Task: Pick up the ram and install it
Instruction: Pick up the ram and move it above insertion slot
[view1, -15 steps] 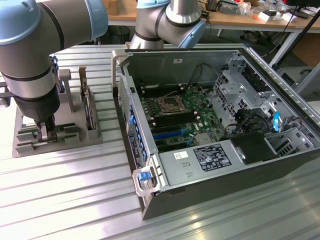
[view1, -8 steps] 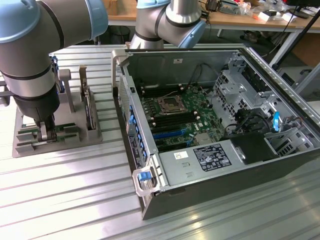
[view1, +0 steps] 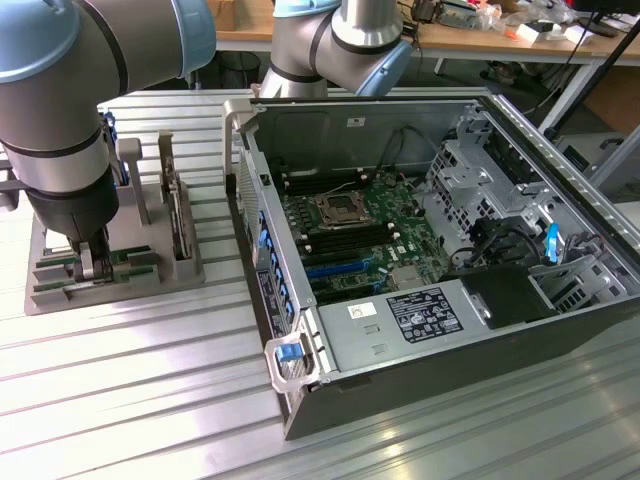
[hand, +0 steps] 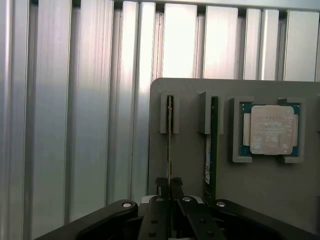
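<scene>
Over at the exterior view's left, the ram (view1: 135, 261) is showing as a thin green sliver standing on its long edge in a grey holder tray (view1: 185, 265), well apart from the open computer case (view1: 560, 330) at the exterior view's right. The one arm is bending over from the upper corner, its grey and blue segments reaching down so that the wrist is pointing straight down at the tray. The gripper (view1: 90, 265) is sitting low in the tray, right on the line of that stick. Tray and case are both resting on the slatted aluminium table (view1: 150, 400), and the green motherboard (view1: 360, 230) is lying exposed inside the case. Looking from the wrist, the ram (hand: 170, 130) is appearing edge-on as a narrow strip running along one slot of the tray (hand: 190, 165), too thin for me to make out its face. The gripper (hand: 170, 186) is pinching it, with the two dark fingers (hand: 162, 186) pressing in on either side of the strip near its middle. I am counting two sticks in all: the gripped one, and a second stick (hand: 213, 145) just beside it in the neighbouring slot, green with a small white label. One square silver CPU chip (hand: 270, 129) is sitting in its own pocket beyond that
</scene>
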